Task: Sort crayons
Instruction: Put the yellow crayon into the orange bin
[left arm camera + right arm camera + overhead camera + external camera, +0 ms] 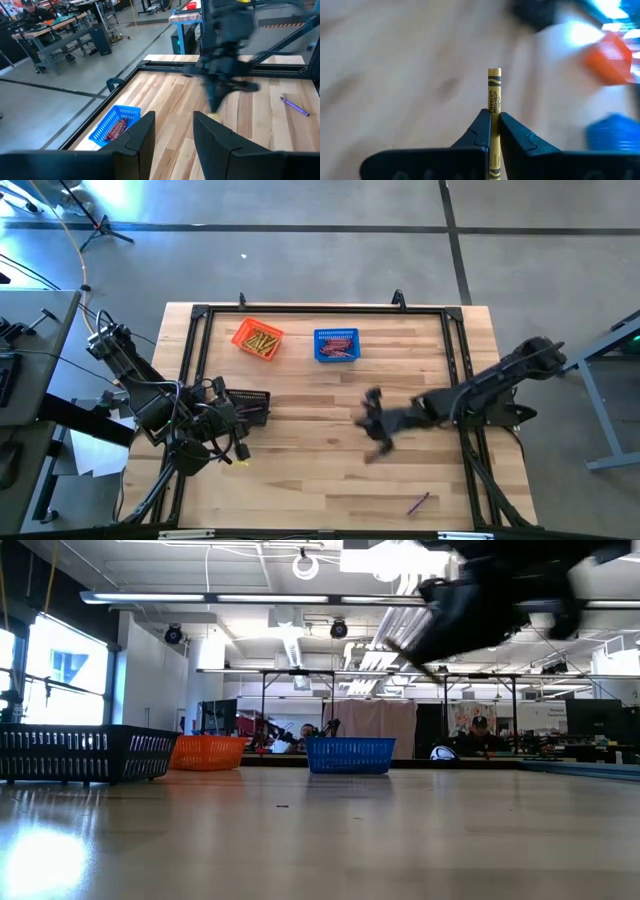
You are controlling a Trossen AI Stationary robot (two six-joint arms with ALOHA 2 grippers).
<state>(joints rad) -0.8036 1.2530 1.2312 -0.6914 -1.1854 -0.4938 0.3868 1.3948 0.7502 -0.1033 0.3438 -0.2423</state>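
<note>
Near the middle of the high view, right of centre, my right end effector (375, 423) hangs over the worktop (320, 480), pinching a yellow crayon (493, 110) that stands up between its fingertips. My left end effector (172, 137), fingers spread and empty, waits at the left edge. More crayons lie in the orange basket (258, 340) and blue basket (336, 346) at upper centre; a purple crayon (418, 502) lies at lower right.

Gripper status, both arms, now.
Left gripper: open, holding nothing, at the table's left side.
Right gripper: shut on a yellow crayon, above mid-table.
</note>
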